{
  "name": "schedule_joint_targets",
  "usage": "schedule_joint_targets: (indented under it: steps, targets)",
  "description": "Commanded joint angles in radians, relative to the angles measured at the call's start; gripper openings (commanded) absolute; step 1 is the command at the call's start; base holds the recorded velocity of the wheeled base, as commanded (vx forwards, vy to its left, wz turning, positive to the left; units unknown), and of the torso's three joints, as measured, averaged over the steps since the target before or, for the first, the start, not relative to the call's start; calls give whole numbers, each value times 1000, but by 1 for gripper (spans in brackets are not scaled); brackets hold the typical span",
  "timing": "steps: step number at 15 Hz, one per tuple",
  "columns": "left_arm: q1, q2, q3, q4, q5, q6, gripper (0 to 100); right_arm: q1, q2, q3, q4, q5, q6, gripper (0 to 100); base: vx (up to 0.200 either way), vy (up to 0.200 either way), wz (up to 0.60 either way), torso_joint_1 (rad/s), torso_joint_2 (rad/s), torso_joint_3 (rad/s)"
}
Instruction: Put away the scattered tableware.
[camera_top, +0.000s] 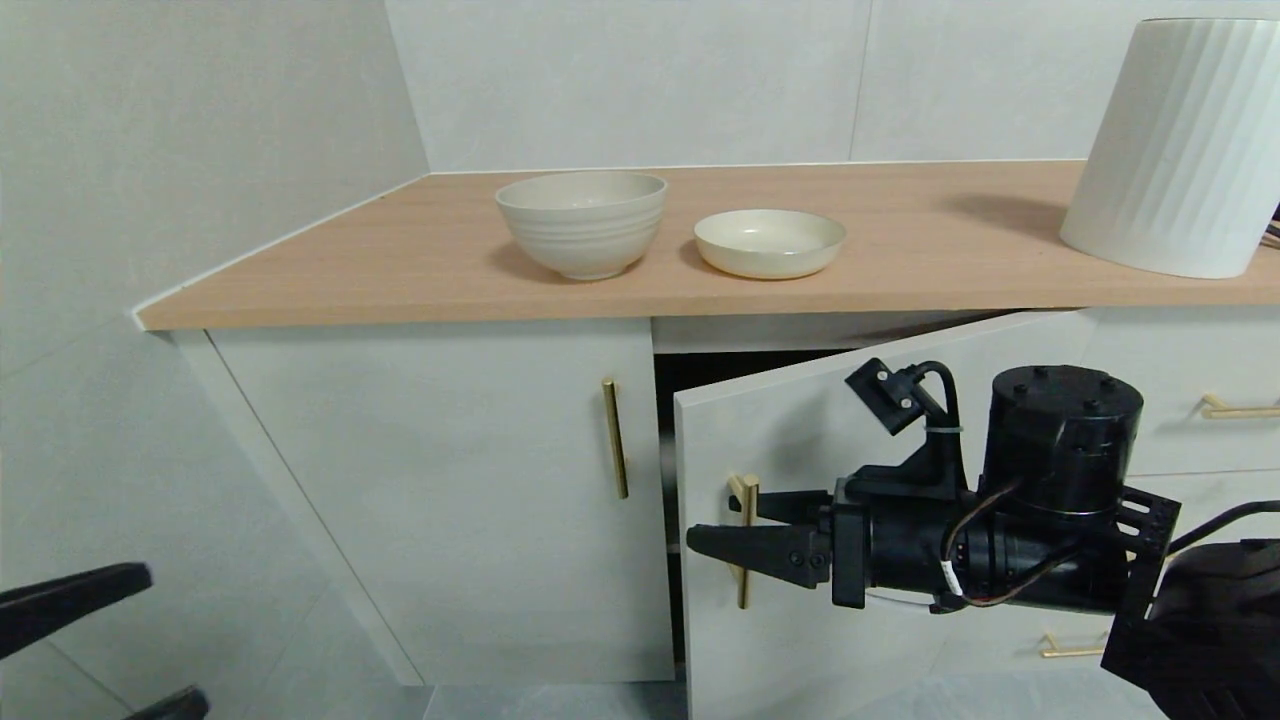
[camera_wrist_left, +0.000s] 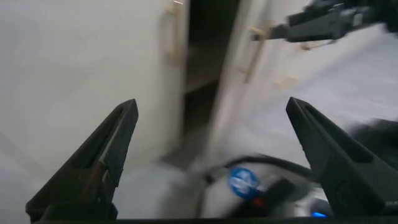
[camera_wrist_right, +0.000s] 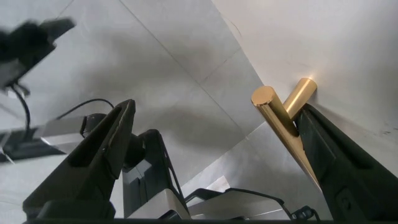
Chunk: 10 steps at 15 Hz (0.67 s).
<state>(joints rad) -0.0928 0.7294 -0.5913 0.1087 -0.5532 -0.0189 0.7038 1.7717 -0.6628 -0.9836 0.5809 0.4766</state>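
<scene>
Right gripper (camera_top: 715, 522) sat at the cabinet door's handle (camera_top: 743, 588), fingers apart.
Left gripper (camera_wrist_left: 211, 104) was spread wide too; bowl (camera_top: 582, 222) and dish (camera_top: 769, 242) stood on the countertop (camera_top: 350, 270).

At 2 o'clock the white ribbed shade (camera_top: 1180, 150) is cropped. Behind the door, cupboard inside (camera_top: 668, 420) dark, can't read contents. My left pincer (camera_top: 165, 635) at 8 o'clock half cropped. My right pincer (camera_top: 720, 520) covers mid door handle (camera_top: 742, 590).
</scene>
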Motion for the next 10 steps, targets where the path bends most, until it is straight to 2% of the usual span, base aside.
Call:
schedule_joint_targets:
  steps: [1,2,4,6,7,8,10]
  targets:
    - [-94,344,-36,-116,-27,-92,100,0,0,0,-1,1,0,100,0,0,0,0,0,0]
    - [-96,410,-16,-182,-27,-136,100,0,2,0,-1,1,0,100,0,0,0,0,0,0]
    - [-108,556,67,-393,-27,-263,100,0,3,0,-1,1,0,100,0,0,0,0,0,0]
    - [-154,665,120,-574,-25,-371,100,0,8,0,-1,1,0,100,0,0,0,0,0,0]
    - [-180,702,145,-639,-25,-411,100,0,9,0,-1,1,0,100,0,0,0,0,0,0]
    - [-208,736,166,-686,-21,-427,100,0,9,0,-1,1,0,100,0,0,0,0,0,0]
    - [-243,794,194,-745,-7,-432,100,0,11,0,-1,1,0,100,0,0,0,0,0,0]
